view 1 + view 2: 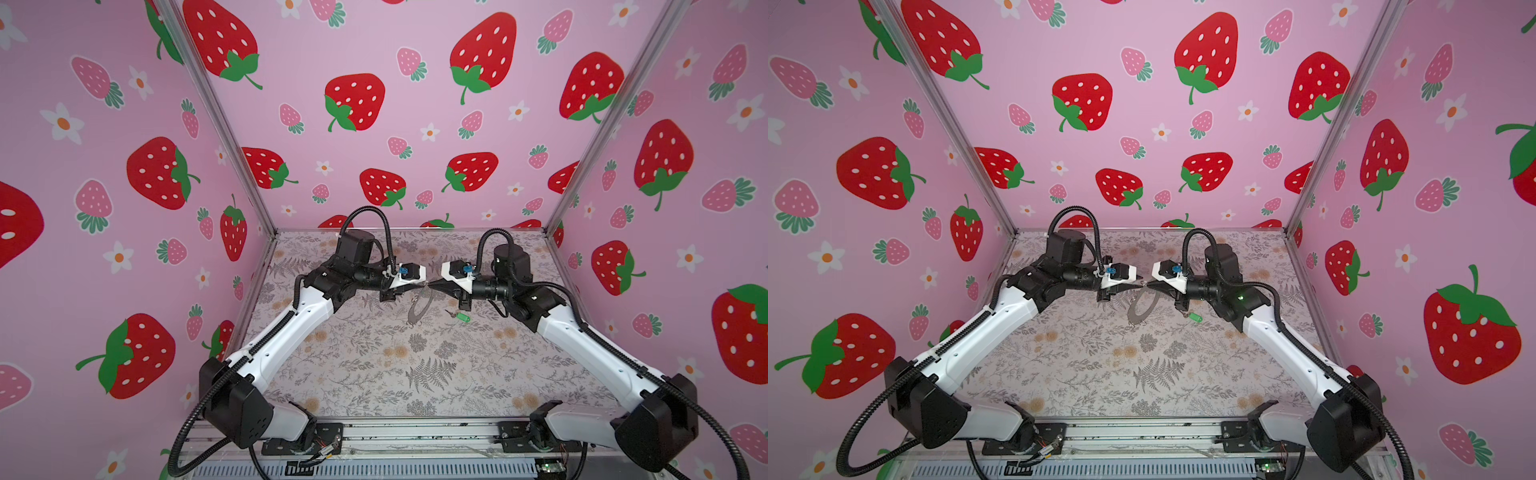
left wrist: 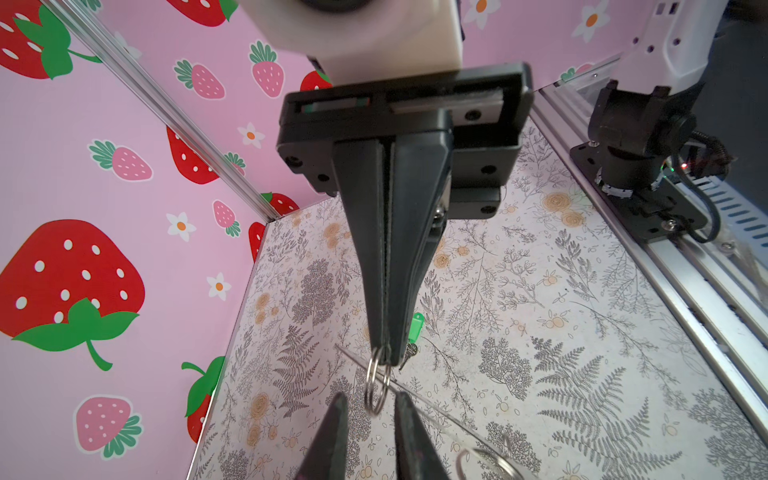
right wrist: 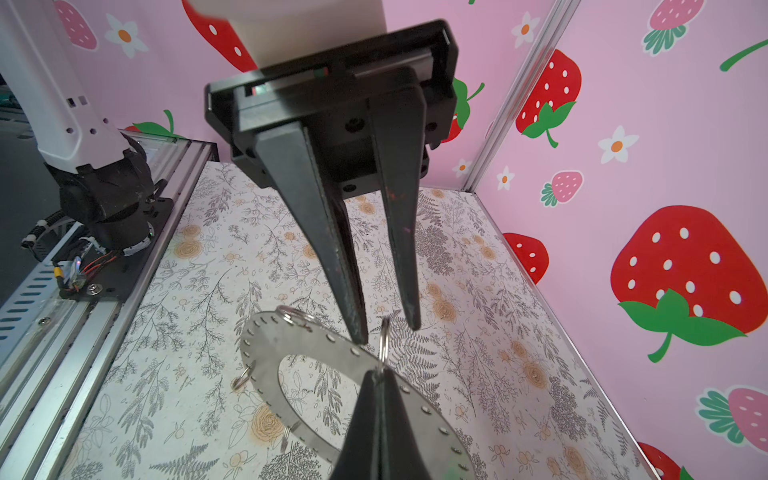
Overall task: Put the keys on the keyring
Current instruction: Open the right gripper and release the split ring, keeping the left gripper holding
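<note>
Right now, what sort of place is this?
Likely a robot test cell: left arm and right arm bolted to an aluminium rail, printed strawberry walls on three sides, floral tabletop.

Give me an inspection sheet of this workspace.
Surface: floral-print table, flat.
Job's things: keyring hangs tilted from the right gripper; keys lie on the table, not yet attached.
Clutter: nothing seen.
Grippers: right gripper shut on a wire loop at the keyring's edge; left gripper open, fingers either side of that loop.
Cables: black conduits arch above both arms.
Surroundings: strawberry-print walls; metal rail in front.
</note>
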